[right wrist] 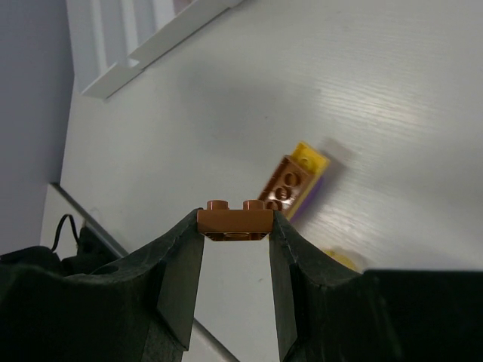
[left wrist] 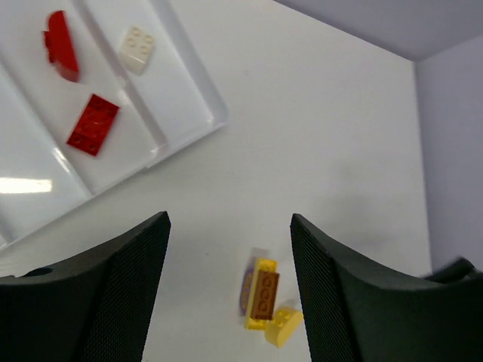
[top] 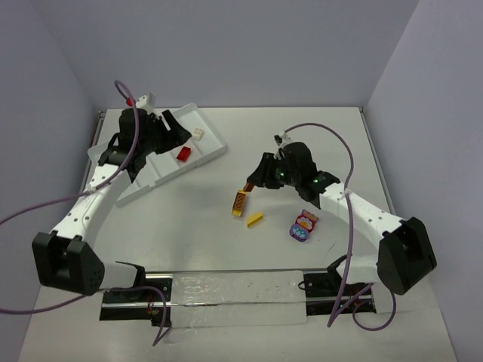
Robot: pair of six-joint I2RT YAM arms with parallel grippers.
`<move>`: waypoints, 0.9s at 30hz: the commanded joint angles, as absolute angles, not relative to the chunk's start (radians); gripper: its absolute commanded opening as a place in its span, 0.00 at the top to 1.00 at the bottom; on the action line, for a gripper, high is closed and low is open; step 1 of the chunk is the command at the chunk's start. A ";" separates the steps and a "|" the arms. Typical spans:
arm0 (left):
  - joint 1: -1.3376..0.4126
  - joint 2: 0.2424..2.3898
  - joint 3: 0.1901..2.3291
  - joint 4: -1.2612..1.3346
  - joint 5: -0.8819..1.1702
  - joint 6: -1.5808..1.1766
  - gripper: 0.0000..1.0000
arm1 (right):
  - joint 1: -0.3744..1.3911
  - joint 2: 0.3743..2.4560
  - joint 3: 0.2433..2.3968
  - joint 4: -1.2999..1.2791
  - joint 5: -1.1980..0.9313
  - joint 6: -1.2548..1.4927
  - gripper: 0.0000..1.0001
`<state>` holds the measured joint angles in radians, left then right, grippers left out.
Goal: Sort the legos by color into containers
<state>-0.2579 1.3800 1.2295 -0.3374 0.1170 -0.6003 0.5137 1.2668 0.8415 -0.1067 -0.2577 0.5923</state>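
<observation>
1. Clenched at the very tips of the right gripper (right wrist: pixel 235 230), seen from the right wrist: brown plate (right wrist: pixel 235 219), studs up, held level and clear of the table (right wrist: pixel 377 90). Just beyond the jaws and slightly right: stack (right wrist: pixel 289 183) of brown on yellow with a purple edge beneath, lying on the table. Far beyond the jaws, to the left: corner of the tray (right wrist: pixel 143 38) with its dividers.
2. From the left wrist: left gripper (left wrist: pixel 228 241) released, spread wide, nothing between the fingers. Below the gap, nearer the right finger: the same stack, with a yellow brick (left wrist: pixel 283 328) just beside its near end. Beyond the left finger: tray, holding two red bricks (left wrist: pixel 93 124) in one compartment and a white brick (left wrist: pixel 136 49) in the next compartment, by the outer wall.
3. From the top: left gripper over the tray, close by the red bricks and white brick. Right gripper off the tray, out over the table, with the stack just beside its jaws and the yellow brick near. Pink-and-purple cluster (top: pixel 303 226) beside the right forearm, apart from the jaws.
</observation>
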 commanded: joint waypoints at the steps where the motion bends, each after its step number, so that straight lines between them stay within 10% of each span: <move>1: -0.256 1.266 1.058 -0.179 0.263 -0.610 0.29 | 0.615 1.385 1.017 -0.122 -0.294 0.563 1.00; 18: -0.253 1.160 0.951 -0.280 0.063 -0.630 0.28 | 0.807 1.929 1.380 -0.332 -0.209 0.558 0.92; 27: -0.255 1.200 0.946 -0.302 0.059 -0.637 0.10 | 0.810 1.992 1.456 -0.350 -0.183 0.560 0.29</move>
<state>-0.2581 1.2002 0.9427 -0.3042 0.0786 -0.6318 0.8108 2.0025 1.3946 -0.3387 -0.2131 0.5672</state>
